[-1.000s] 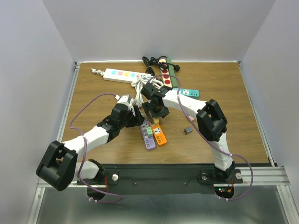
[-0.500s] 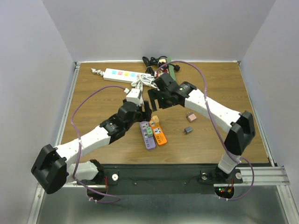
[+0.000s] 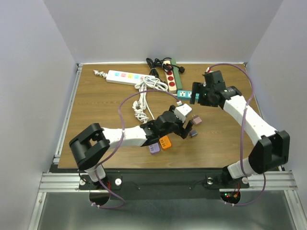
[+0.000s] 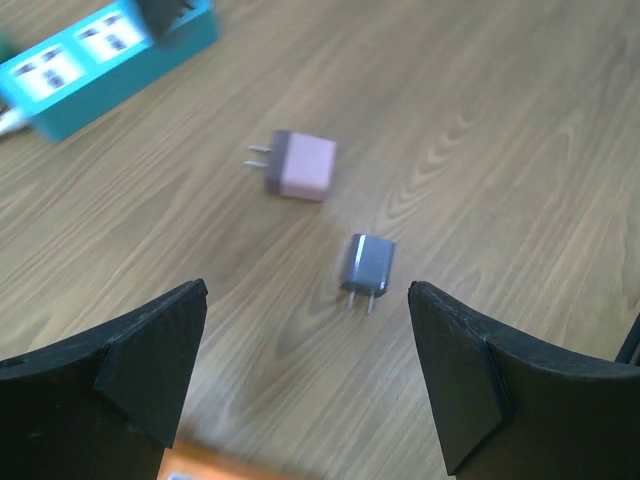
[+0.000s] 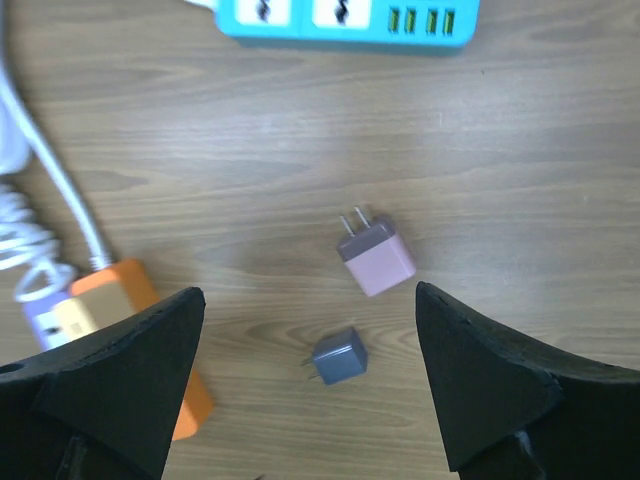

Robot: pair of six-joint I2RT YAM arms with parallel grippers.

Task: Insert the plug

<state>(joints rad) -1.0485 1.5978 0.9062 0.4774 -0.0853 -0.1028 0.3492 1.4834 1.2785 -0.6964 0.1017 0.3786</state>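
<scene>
Swinging right, left jaws near grey plug [image 4: 368, 262]

Five power strips lie on the wooden table [image 3: 105, 110]: one long white plastic strip with pastel sockets [image 3: 122, 76], one cream strip with round red sockets [image 3: 170, 80], one teal strip [image 5: 345, 20], one short orange strip [image 3: 165, 142] and one short purple strip [image 3: 154, 149]. Whether the dark green bar [image 3: 176, 72] beside the cream one is a sixth cannot be told. There are two loose plug adapters, one pink cube [image 4: 305, 167] and one dark grey cube [image 4: 367, 262]. There are also two cables, one white coil [image 3: 140, 103] and one black bundle [image 3: 154, 64].
</scene>
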